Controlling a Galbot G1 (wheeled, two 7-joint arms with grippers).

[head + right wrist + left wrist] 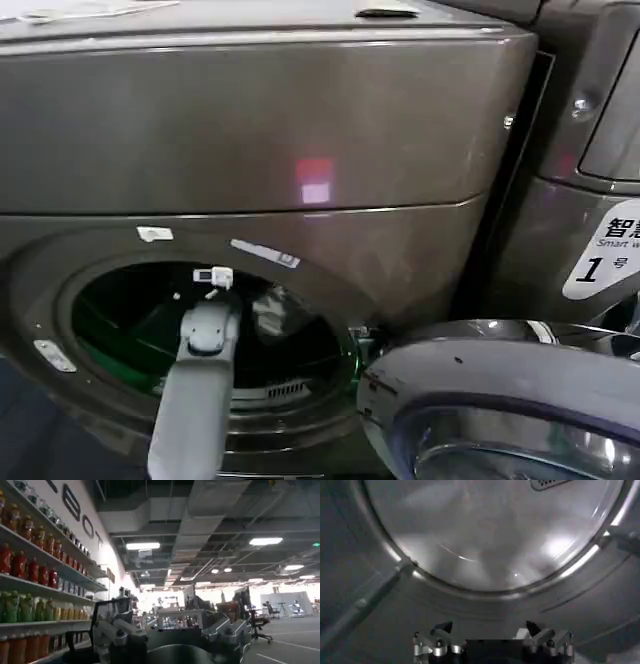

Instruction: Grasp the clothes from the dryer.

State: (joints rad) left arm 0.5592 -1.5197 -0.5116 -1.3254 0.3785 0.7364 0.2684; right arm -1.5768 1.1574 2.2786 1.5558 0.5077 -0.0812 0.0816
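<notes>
Bronze-grey metal is what you face: the dryer (300,130) stands before you with its round porthole at about 7 o'clock in the head view and its door (500,400) swung open toward 4 o'clock. A small red light (314,170) glows on the front panel above the opening. Your left arm (195,390) reaches up from 6 o'clock into the drum mouth, and the left gripper (490,630) sits just inside the rim, its two fingers (442,628) spread apart with nothing between them, facing the shiny drum wall (490,540). Look past the arm, at about 2 o'clock from its wrist in the head view, and you find the clothes (268,312), a pale bundle lying deep in the drum, apart from the gripper. Your right gripper (170,640) is held away from the dryer, pointing at shelves of bottles (30,570); its fingers are spread apart.
</notes>
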